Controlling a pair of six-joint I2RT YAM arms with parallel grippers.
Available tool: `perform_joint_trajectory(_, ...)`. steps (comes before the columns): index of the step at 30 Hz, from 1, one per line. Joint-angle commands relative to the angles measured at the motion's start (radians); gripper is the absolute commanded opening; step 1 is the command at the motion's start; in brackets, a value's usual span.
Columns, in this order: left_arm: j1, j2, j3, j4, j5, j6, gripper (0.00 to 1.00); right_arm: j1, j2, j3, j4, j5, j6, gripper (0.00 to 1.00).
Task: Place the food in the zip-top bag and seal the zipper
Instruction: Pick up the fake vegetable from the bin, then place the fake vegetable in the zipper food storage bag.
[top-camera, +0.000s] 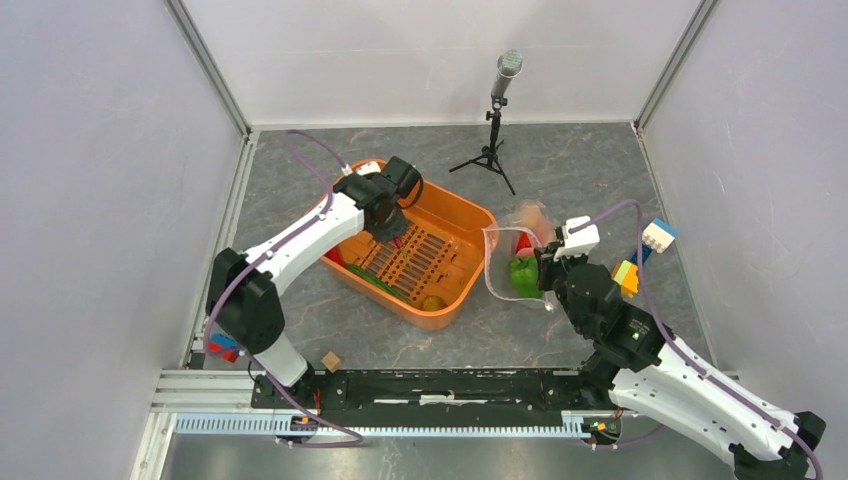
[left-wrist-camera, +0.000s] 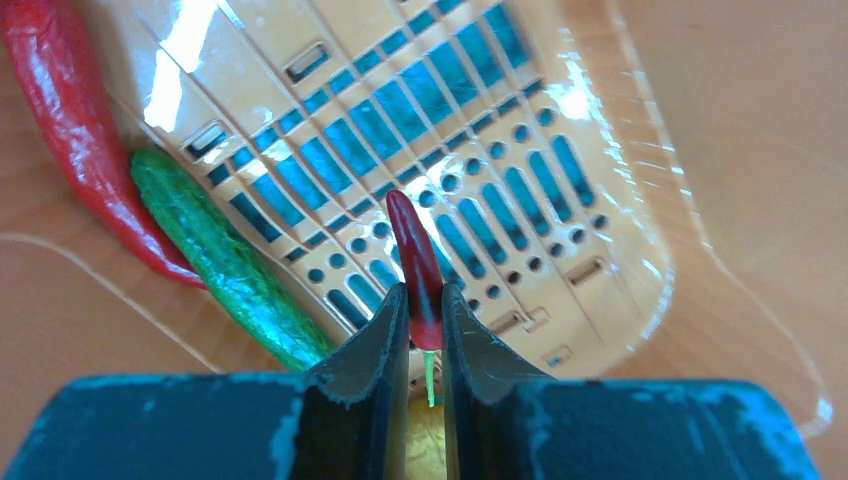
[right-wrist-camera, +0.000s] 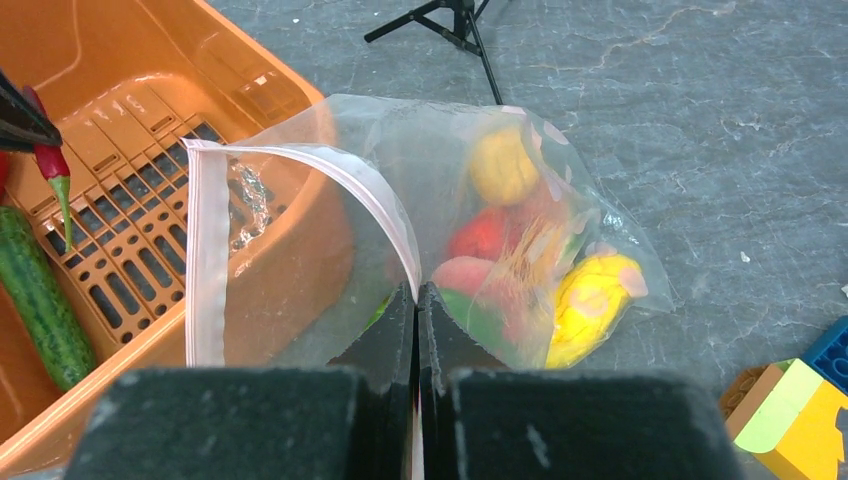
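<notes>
My left gripper (left-wrist-camera: 424, 312) is shut on a small red chili pepper (left-wrist-camera: 416, 265) and holds it above the orange basket's slotted floor (left-wrist-camera: 520, 160). A long red pepper (left-wrist-camera: 85, 150) and a green cucumber (left-wrist-camera: 225, 262) lie in the basket. My right gripper (right-wrist-camera: 416, 296) is shut on the mouth edge of the clear zip-top bag (right-wrist-camera: 450, 200), holding it open beside the basket. The pinkish zipper (right-wrist-camera: 205, 250) loops open. Yellow pieces (right-wrist-camera: 590, 300), a red piece (right-wrist-camera: 480, 235) and a green pepper (top-camera: 522, 278) are inside the bag.
The orange basket (top-camera: 470, 215) sits centre-left. A microphone on a small tripod (top-camera: 495, 120) stands behind it. Coloured building blocks (top-camera: 640, 255) lie right of the bag, more at the far left edge (top-camera: 225, 348). A small wooden cube (top-camera: 331, 361) lies near the front rail.
</notes>
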Motion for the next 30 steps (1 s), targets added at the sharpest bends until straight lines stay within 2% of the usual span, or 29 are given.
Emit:
perform_joint_trajectory(1,0.002,-0.082,0.101,0.080,0.084,0.125,0.02,-0.004,0.003,0.070,0.015,0.026,0.036,0.00)
perform_joint_trajectory(4,0.000,-0.098,0.122,0.210,0.243,0.154,0.02,-0.005,0.030,0.101,-0.006,0.008,0.042,0.00)
perform_joint_trajectory(6,-0.014,-0.104,0.136,0.274,0.299,0.159,0.02,-0.006,0.039,0.114,-0.005,0.006,0.035,0.00)
perform_joint_trajectory(12,-0.079,-0.071,0.246,0.299,0.392,0.228,0.04,-0.006,0.023,0.135,0.008,0.020,0.032,0.00)
perform_joint_trajectory(20,-0.180,0.017,0.510,0.236,0.385,0.375,0.05,-0.004,0.052,0.202,-0.018,0.002,0.057,0.00)
perform_joint_trajectory(30,-0.297,0.052,0.571,0.263,0.360,0.534,0.09,-0.005,0.136,0.336,-0.102,-0.040,0.129,0.00)
